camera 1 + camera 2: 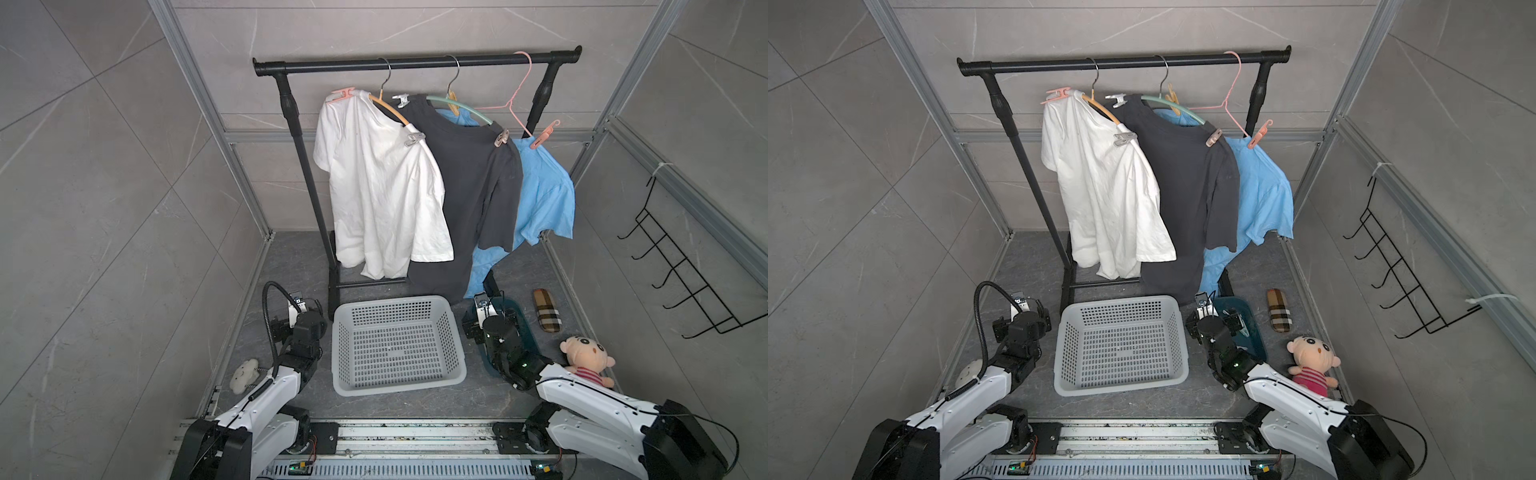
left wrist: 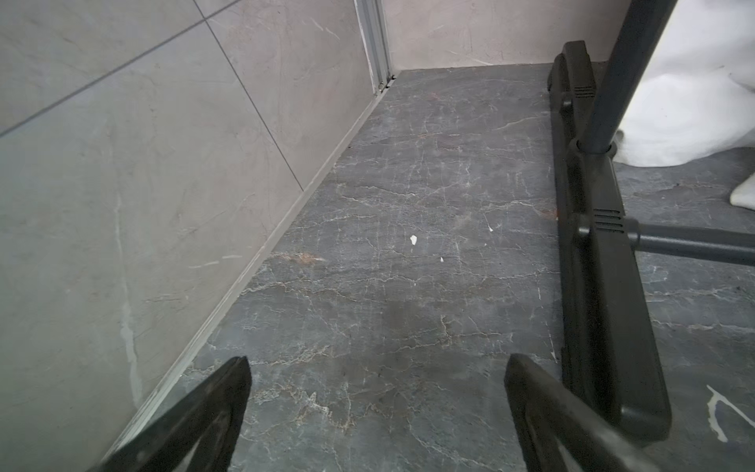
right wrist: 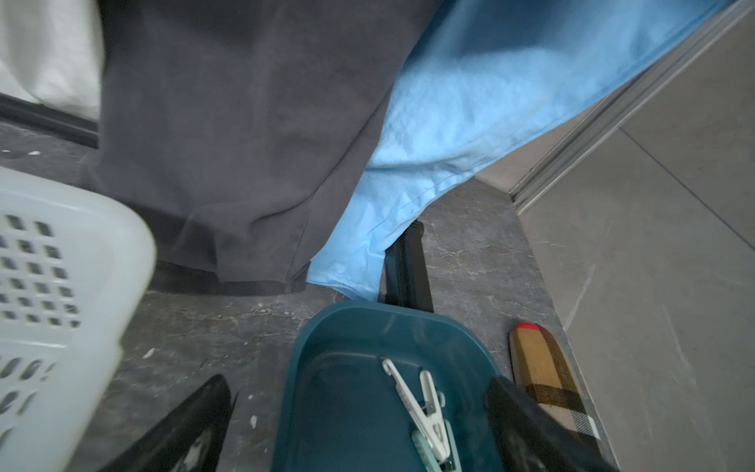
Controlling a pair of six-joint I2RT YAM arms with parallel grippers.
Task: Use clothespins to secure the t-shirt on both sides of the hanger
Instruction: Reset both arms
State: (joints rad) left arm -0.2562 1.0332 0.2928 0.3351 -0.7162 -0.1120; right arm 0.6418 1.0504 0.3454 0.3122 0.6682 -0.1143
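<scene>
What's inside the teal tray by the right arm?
A white clothespin and a mint-green one lie in the teal tray. Its near end is out of view, covered by the right arm.

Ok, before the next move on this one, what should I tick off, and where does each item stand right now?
1. left gripper open and empty: ok.
2. right gripper open and empty, at the teal tray: ok.
3. Spare white clothespin lying in the teal tray: ok.
4. white t-shirt pinned at both hanger ends: ok.
5. dark t-shirt pinned at both hanger ends: ok.
6. blue t-shirt pinned at both ends: the pink clothespin sits at the near end, the far end is hidden behind the dark t-shirt: cannot tell.
</scene>
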